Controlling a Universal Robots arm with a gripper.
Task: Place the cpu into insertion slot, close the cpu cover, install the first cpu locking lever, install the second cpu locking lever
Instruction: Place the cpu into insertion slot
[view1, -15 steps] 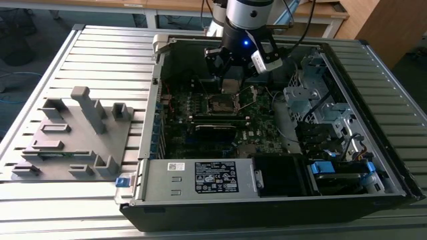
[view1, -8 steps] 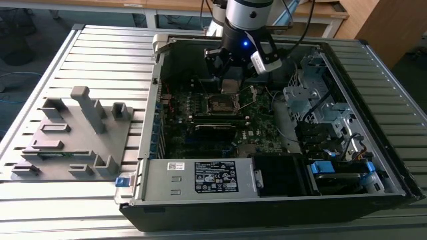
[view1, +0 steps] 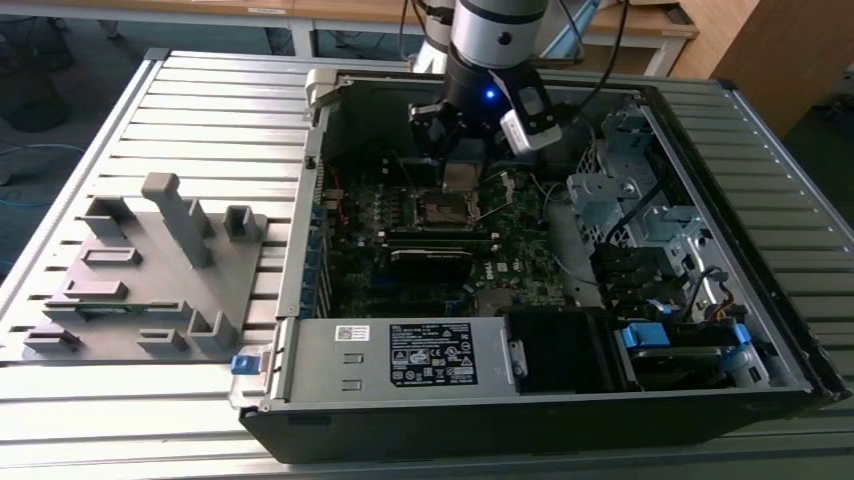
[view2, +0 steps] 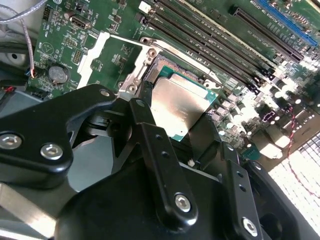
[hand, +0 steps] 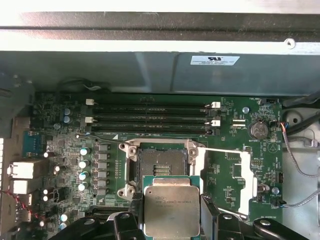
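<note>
Closest is the tool (hand: 171, 222), its jaws closed on the cpu (hand: 171, 202) at two opposite edges, holding it level with the metal face up. Outward from the tool, just past the chip's far edge, the slot (hand: 162, 162) lies bare, its sides roughly square to the chip's. Beside it the cover (hand: 246, 180) lies folded open.

Open computer case (view1: 534, 430), grey fixture (view1: 147, 290) (just beside), memory sticks (hand: 150, 118)
</note>
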